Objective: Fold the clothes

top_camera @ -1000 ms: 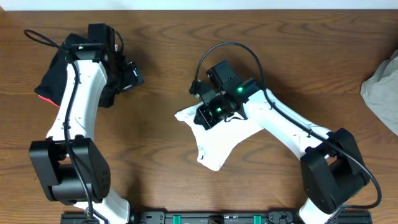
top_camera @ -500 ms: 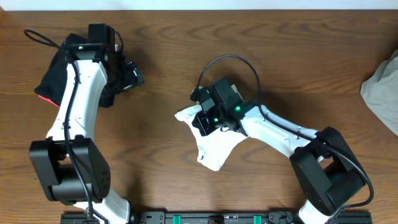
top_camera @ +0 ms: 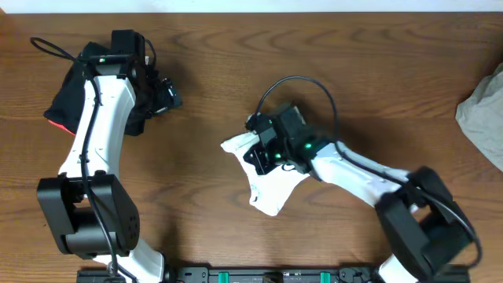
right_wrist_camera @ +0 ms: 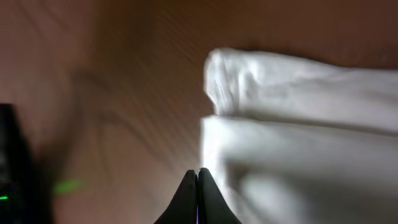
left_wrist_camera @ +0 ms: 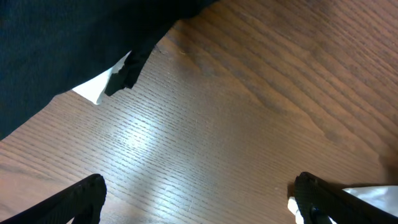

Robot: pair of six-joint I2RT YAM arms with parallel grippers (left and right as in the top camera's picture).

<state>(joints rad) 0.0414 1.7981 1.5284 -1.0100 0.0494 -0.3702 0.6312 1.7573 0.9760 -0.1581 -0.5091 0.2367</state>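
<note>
Right gripper clenched, tips pressed together at the edge of the white T-shirt; whether fabric is pinched is unclear. Shirt lies bunched mid-table. Left gripper spread wide, holding nothing, beside black garment far left. Pale cloth at right edge.

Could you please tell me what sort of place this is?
Probably a robot lab bench: the left arm and right arm stand at a wood table, with a white shirt and black garment laid out.

T-shirt centre, other garment far left
</note>
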